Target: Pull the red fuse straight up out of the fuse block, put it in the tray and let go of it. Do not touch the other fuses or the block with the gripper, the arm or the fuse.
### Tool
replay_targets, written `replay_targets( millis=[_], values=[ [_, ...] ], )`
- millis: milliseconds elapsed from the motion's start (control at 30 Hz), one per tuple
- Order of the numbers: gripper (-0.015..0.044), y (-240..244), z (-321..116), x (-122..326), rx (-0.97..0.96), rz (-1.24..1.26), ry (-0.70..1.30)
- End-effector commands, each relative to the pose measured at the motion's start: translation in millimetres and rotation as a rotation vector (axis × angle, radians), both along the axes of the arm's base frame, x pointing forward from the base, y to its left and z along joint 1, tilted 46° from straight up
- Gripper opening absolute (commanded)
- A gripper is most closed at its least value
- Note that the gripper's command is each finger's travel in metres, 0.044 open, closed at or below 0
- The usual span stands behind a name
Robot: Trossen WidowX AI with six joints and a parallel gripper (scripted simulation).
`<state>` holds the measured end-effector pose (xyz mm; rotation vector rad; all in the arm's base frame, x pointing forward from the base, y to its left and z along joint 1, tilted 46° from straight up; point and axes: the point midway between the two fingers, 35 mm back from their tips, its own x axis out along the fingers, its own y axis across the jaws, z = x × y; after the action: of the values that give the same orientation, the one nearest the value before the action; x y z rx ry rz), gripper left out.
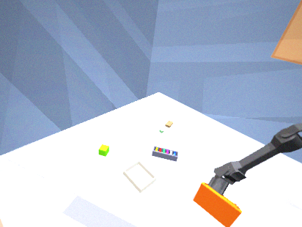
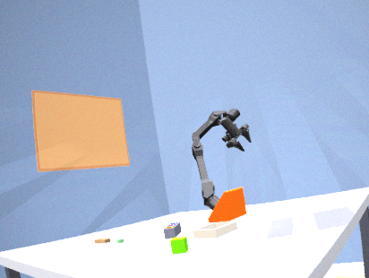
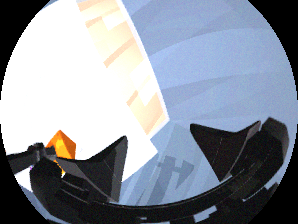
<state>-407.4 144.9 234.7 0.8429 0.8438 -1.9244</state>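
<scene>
Gripper [image 2: 241, 143] wide open, holding nothing, high at centre of exterior frame. Fuse block [image 1: 165, 153] and tray [image 1: 139, 176] sit near each other on worktop [image 1: 73, 165].

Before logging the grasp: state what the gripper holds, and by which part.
Nothing is held. The gripper hangs open, high above the table, far from the fuse block.

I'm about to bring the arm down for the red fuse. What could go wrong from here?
1. The fuses sit packed in one row in the fuse block; the hand, open and high above the table, could brush a neighbour or the block if it comes down off line.
2. The red fuse is too small to pick out clearly in these views, so aim may be poor.
3. The green cube lies beside the tray; a low carry might clip it.
</scene>
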Motion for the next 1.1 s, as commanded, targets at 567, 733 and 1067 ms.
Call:
replay_targets(
  millis=[567,733,1067],
  values=[
    [0.0074,196,-75,171,0.134,-0.573,-0.345],
    [0.0074,226,-93,241,0.137,-0.735,-0.456],
    [0.0074,245,-125,392,0.100,-1.045,-0.696]
  ],
)
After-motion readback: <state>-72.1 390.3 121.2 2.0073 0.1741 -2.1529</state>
